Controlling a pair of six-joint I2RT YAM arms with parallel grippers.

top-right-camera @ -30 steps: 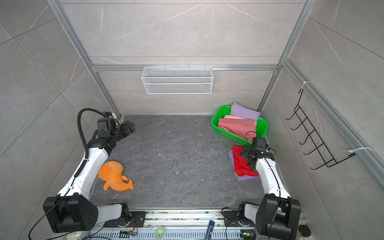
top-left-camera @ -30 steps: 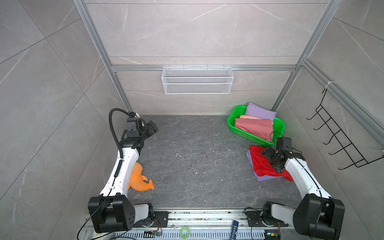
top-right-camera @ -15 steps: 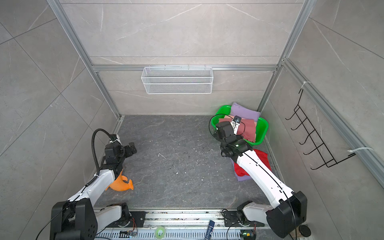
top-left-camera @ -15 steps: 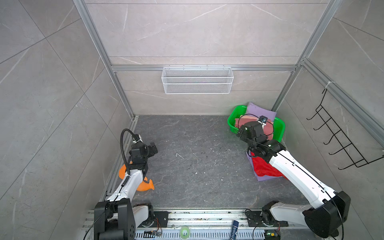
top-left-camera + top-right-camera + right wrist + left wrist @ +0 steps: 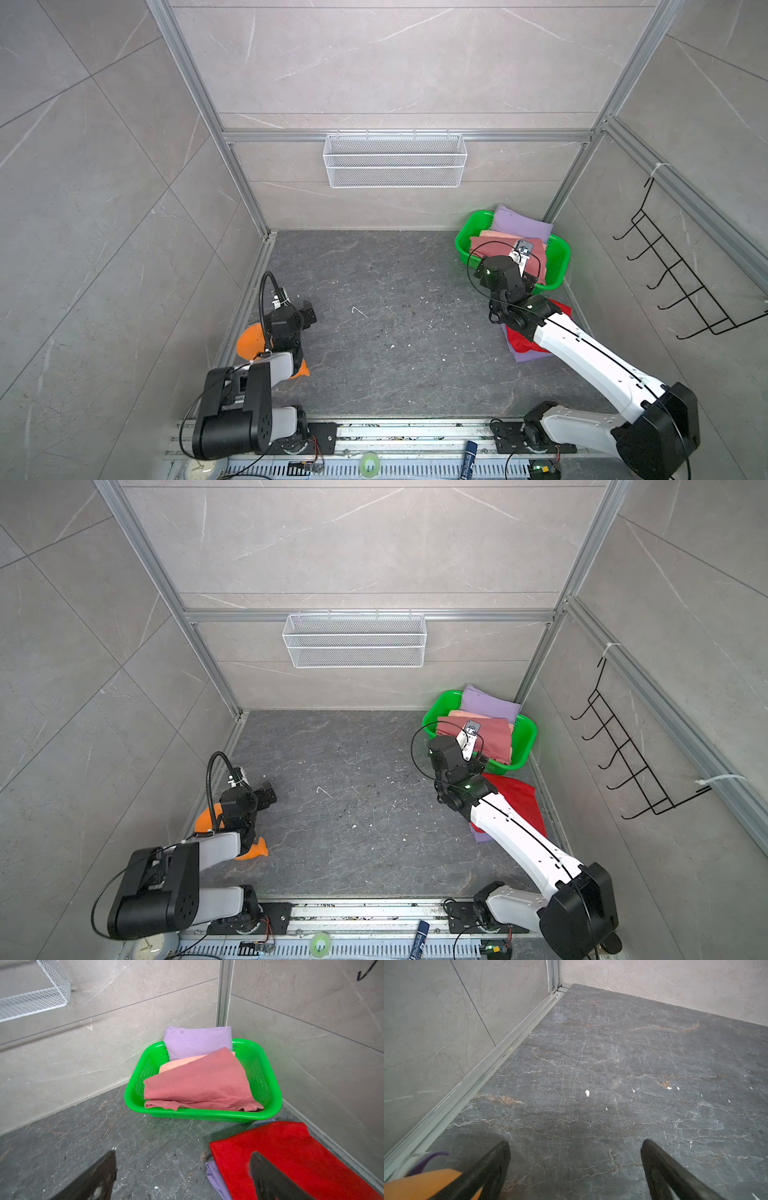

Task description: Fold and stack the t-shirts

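Hovering spread apart, right gripper [image 5: 184,1153] beside red t-shirt [image 5: 280,1147], green basket [image 5: 207,1114] ahead — left gripper [image 5: 576,1142] spread apart, orange toy [image 5: 425,1184] alongside.

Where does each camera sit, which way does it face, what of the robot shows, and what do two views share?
Top views: high above the front rail, looking down at floor and back wall; left arm and right arm show whole.
Left wrist: on the left arm, facing the floor's far corner; open left gripper shows, orange toy beside it.
Right wrist: on the right arm, facing the green basket holding a dusty rose shirt; open right gripper shows.
Shared: right wrist and top views both show basket and red shirt.
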